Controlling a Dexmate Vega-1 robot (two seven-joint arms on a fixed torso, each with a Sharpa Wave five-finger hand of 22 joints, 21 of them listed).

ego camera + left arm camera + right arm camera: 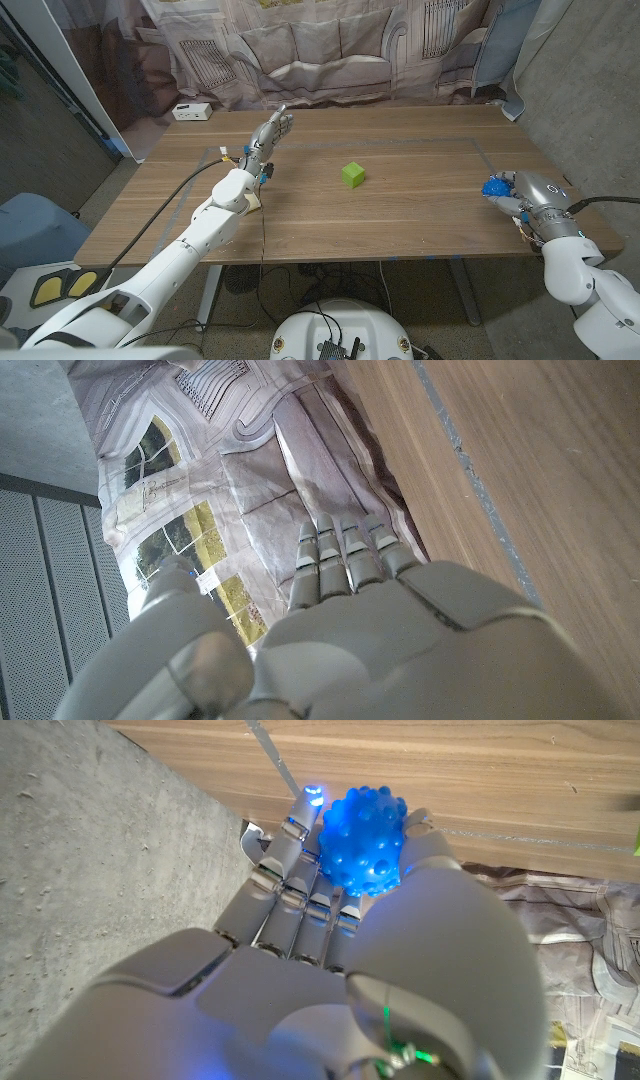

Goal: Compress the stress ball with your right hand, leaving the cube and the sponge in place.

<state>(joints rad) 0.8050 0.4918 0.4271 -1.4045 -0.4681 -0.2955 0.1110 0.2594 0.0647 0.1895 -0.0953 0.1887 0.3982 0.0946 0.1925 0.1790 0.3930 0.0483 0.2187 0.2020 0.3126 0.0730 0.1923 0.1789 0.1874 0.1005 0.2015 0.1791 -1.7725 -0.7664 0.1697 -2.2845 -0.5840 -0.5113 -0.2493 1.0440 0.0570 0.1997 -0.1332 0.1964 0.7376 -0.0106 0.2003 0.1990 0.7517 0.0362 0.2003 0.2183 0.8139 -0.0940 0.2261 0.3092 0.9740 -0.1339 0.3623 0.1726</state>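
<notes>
A blue bumpy stress ball (494, 188) sits near the table's right edge, and my right hand (528, 196) grips it. In the right wrist view the ball (362, 840) is held between the fingers (300, 870) and the thumb. A green cube (352, 175) stands at the middle of the table, well apart from both hands. My left hand (271, 130) hovers over the table's back left part with straight fingers and holds nothing; in its own wrist view the left hand (350, 630) has its fingers extended too. A pale yellow sponge (256, 203) peeks out beside my left forearm, mostly hidden.
A small white box (190, 112) lies at the table's back left corner. Grey tape lines (420, 143) mark a rectangle on the wooden table (420, 225). A printed curtain (330, 50) hangs behind the table. The right hand is close to the table's right edge.
</notes>
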